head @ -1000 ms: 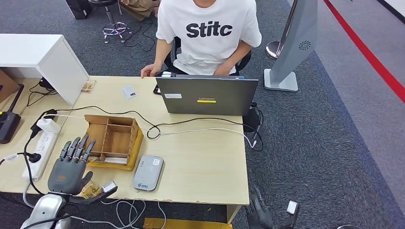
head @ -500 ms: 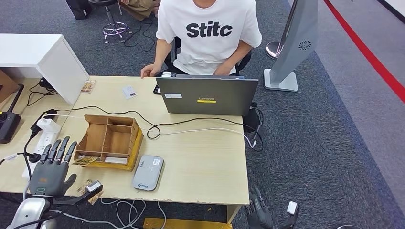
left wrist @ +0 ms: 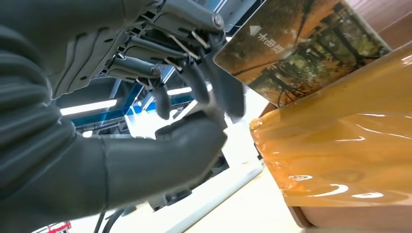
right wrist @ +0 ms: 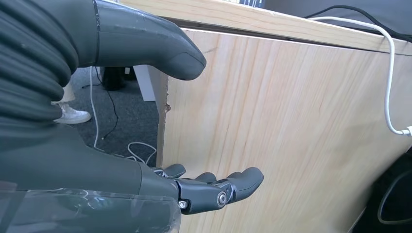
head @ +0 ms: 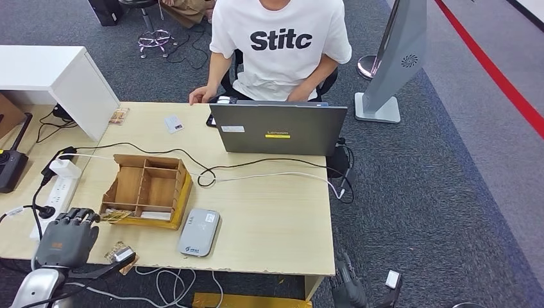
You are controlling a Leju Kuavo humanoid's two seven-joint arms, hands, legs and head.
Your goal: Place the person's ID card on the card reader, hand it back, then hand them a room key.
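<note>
Wooden compartment box [head: 147,189] sat left of the grey flat card reader [head: 199,232]; open grey laptop [head: 278,129] stood farther back, right.

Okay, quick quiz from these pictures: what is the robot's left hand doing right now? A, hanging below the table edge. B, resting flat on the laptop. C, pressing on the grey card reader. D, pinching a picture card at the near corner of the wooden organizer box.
D: the left hand sits beside the wooden organizer box, and the left wrist view shows its fingers closed on a picture card.
</note>
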